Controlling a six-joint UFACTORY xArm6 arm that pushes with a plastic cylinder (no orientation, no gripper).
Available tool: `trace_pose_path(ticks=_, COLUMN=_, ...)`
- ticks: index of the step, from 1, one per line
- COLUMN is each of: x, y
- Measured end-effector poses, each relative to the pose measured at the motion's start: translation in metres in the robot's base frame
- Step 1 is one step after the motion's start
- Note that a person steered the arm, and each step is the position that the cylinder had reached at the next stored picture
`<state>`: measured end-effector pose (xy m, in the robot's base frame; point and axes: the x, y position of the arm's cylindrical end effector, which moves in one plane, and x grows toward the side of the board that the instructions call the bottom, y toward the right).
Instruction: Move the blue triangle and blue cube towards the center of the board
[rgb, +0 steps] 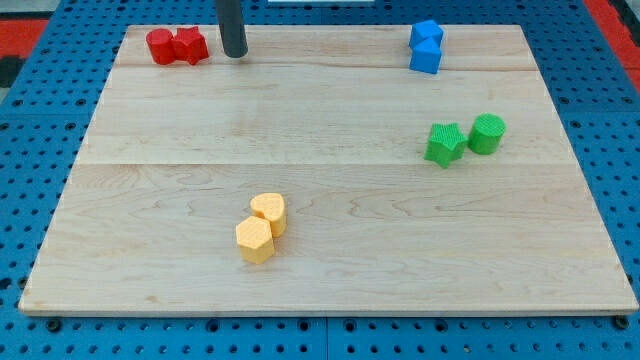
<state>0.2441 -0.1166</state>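
Nearest the view's bottom, on the wooden counter (330, 280), 2 yellow blocks sat touching: a yellow hexagon-like block (255, 240) in front and a second yellow block (268, 211) just behind it to the right; I could not make out that one's shape.

Farther up, toward the view's right, a green star-like block (444, 143) stood just beside a green cylinder (487, 133), close together, though I could not tell whether they touched.

At the view's top right, the 2 task blocks sat pressed together near the far edge: the blue triangle (425, 58) in front and the blue cube (426, 34) right behind it. The wood between them and the middle of the board lay bare.

At the view's top left, 2 red blocks (177, 46) touched side by side, a cylinder on the left and a star-like block on the right. My tip (235, 54) rested just to their right, well apart from the blue pair. This rig had no hand, so nothing was gripped.
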Motion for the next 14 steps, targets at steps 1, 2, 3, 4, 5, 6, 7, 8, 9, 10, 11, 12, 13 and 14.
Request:
trace_pose_path(ticks=1, x=0.0, y=0.001)
trace_pose_path(ticks=2, x=0.0, y=0.001)
trace_pose_path(ticks=3, x=0.001, y=0.038)
trace_pose_path(ticks=4, x=-0.009, y=0.118)
trace_pose_path(ticks=5, x=-0.035, y=0.153)
trace_pose_path(ticks=6, x=-0.052, y=0.169)
trace_pose_path(ticks=7, x=-0.052, y=0.236)
trace_pose_path(ticks=8, x=-0.052, y=0.27)
trace_pose_path(ticks=9, x=-0.027, y=0.3)
trace_pose_path(ticks=10, x=-0.001, y=0.298)
trace_pose_path(ticks=11, x=0.0, y=0.324)
trace_pose_path(ticks=12, x=-0.002, y=0.364)
trace_pose_path(ticks=13, x=0.017, y=0.354)
trace_pose_path(ticks=14, x=0.019, y=0.308)
